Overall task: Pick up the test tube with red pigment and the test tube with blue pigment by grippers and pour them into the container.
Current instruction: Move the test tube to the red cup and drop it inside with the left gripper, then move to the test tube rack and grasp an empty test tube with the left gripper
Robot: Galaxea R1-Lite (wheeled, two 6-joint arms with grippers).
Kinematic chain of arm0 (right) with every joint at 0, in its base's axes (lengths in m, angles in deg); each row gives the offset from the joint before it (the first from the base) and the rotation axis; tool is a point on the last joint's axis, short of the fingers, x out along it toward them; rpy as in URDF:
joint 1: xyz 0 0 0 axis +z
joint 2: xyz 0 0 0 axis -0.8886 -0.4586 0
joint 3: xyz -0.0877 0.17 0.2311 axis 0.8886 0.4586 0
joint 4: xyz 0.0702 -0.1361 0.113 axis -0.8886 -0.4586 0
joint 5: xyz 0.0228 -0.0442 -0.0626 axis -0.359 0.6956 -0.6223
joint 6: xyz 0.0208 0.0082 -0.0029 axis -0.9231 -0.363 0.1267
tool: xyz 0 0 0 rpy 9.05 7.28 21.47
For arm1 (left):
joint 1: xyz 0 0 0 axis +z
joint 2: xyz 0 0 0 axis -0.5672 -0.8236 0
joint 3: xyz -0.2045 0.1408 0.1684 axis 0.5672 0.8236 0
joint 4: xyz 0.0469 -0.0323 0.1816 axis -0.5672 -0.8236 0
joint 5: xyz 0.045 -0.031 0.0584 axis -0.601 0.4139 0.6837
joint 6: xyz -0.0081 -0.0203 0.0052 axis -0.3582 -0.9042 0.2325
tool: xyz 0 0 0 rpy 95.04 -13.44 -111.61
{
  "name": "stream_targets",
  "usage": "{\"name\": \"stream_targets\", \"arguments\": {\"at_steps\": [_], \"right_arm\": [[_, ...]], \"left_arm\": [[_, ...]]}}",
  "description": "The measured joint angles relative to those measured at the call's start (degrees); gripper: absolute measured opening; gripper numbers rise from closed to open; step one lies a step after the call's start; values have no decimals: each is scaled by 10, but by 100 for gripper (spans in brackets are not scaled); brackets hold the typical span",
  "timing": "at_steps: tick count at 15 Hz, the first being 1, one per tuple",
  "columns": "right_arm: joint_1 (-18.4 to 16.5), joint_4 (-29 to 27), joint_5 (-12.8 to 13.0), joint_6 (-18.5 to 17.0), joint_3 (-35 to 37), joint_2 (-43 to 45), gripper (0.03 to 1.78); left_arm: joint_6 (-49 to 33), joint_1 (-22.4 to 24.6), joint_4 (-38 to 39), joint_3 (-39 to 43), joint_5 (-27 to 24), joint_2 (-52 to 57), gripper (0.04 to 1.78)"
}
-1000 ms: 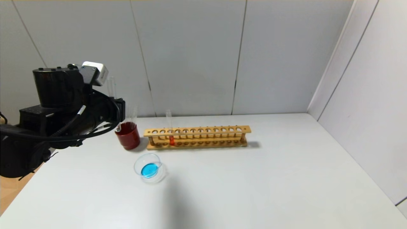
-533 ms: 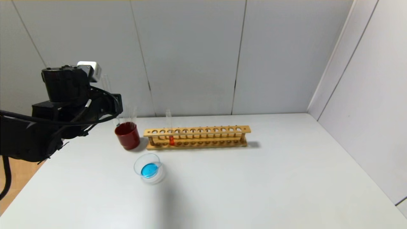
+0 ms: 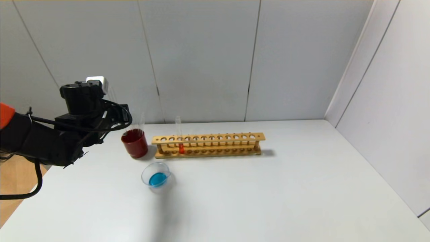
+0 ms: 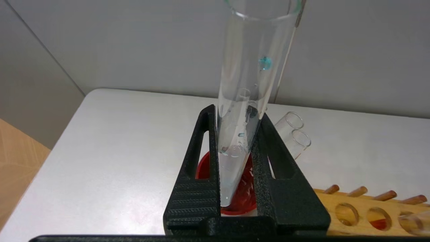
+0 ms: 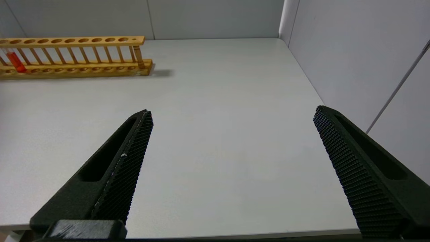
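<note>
Your left gripper has its ribbed black fingers clamped on the now-drained test tube with blue pigment, right above the red cup. Blue liquid sits in the round glass container. Right gripper hangs wide open.

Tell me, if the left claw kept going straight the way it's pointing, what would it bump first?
Most likely the dark red cup. The left gripper, shut on the emptied tube, has that cup showing right between its fingers. Two clear tubes lean in the cup. Depth is hard to judge.
</note>
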Motion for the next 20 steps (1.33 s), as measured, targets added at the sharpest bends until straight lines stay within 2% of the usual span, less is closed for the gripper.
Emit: {"name": "stream_targets", "arguments": {"at_steps": [12,14,17,18,20], "right_arm": [[0,0,0,0,0,0,175],[0,0,0,0,0,0,175],[0,0,0,0,0,0,175],[0,0,0,0,0,0,175],[0,0,0,0,0,0,175]], "left_arm": [[-1,26,28,-46,-20,-107,33],[0,26,31,-43,-19,-109,37],[2,25,31,-37,-15,-104,63],[2,24,32,-34,-14,-101,76],[2,23,41,-21,-15,-88,113]]}}
